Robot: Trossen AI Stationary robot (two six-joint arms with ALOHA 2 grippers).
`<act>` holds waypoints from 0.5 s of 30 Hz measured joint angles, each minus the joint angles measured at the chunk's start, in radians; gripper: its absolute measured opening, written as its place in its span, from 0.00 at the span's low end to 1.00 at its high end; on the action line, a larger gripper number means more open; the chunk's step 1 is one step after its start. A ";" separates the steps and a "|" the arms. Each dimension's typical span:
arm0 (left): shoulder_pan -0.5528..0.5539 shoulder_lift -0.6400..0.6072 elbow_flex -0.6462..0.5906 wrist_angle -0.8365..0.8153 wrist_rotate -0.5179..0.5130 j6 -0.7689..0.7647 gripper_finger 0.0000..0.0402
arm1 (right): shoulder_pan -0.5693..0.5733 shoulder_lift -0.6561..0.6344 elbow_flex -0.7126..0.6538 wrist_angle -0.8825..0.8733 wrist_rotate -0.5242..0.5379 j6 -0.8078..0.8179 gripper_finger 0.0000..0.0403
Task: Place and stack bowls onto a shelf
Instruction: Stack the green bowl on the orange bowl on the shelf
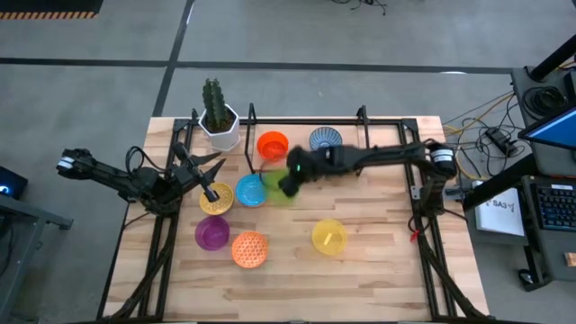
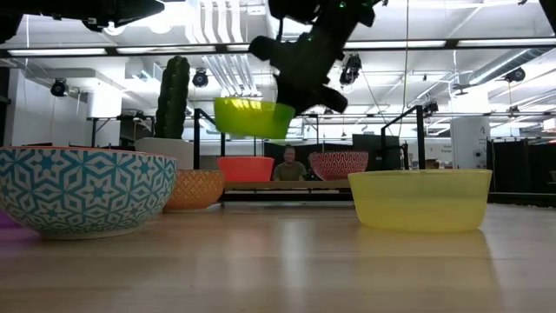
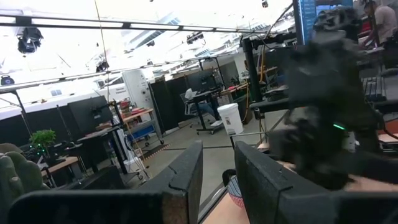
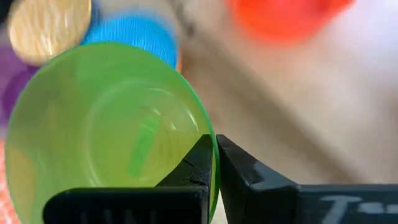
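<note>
The right gripper [image 4: 213, 163] is pinching the rim of the green bowl [image 4: 106, 130] between its two dark fingers, one inside the wall and one outside. In the low view this bowl [image 2: 254, 117] is hanging clear above the worktop [image 2: 278, 261], level with the lower part of the cactus [image 2: 172, 96]. From above, the right arm is reaching across from the right edge, with the green bowl [image 1: 281, 191] sitting just beside the plain blue bowl [image 1: 251, 191] and in front of the shelf [image 1: 306, 121].

On the shelf, the red-orange bowl [image 1: 272, 145] and the patterned blue-white bowl [image 1: 325, 139] are resting side by side, slightly apart. On the worktop, the gold bowl [image 1: 216, 199] is lying next to the plain blue bowl, the purple bowl [image 1: 212, 233] and the orange patterned bowl [image 1: 250, 249] are standing close together nearer the front, and the yellow bowl [image 1: 329, 237] is standing alone to the right of them. A teal star-patterned bowl [image 2: 85, 189] is filling the near left of the low view.

The left gripper [image 1: 214, 192] is hovering over the gold bowl; its fingers [image 3: 186, 180] are standing parted with a gap between them, holding nothing. A white hexagonal pot [image 1: 220, 128] is carrying the cactus at the shelf's left end.
</note>
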 joint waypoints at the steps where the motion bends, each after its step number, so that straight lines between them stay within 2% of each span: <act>1: 0.000 0.000 0.000 0.000 0.000 0.000 0.19 | -0.026 -0.004 0.014 0.004 0.000 -0.023 0.02; 7: 0.000 0.000 0.000 0.001 0.000 0.001 0.19 | -0.200 0.036 0.095 0.016 -0.006 -0.128 0.02; 10: 0.000 0.000 0.000 0.001 0.000 0.003 0.19 | -0.272 0.079 0.127 0.029 -0.049 -0.159 0.02; 15: 0.000 -0.001 0.000 0.001 0.000 0.013 0.19 | -0.309 0.143 0.188 0.051 -0.097 -0.203 0.02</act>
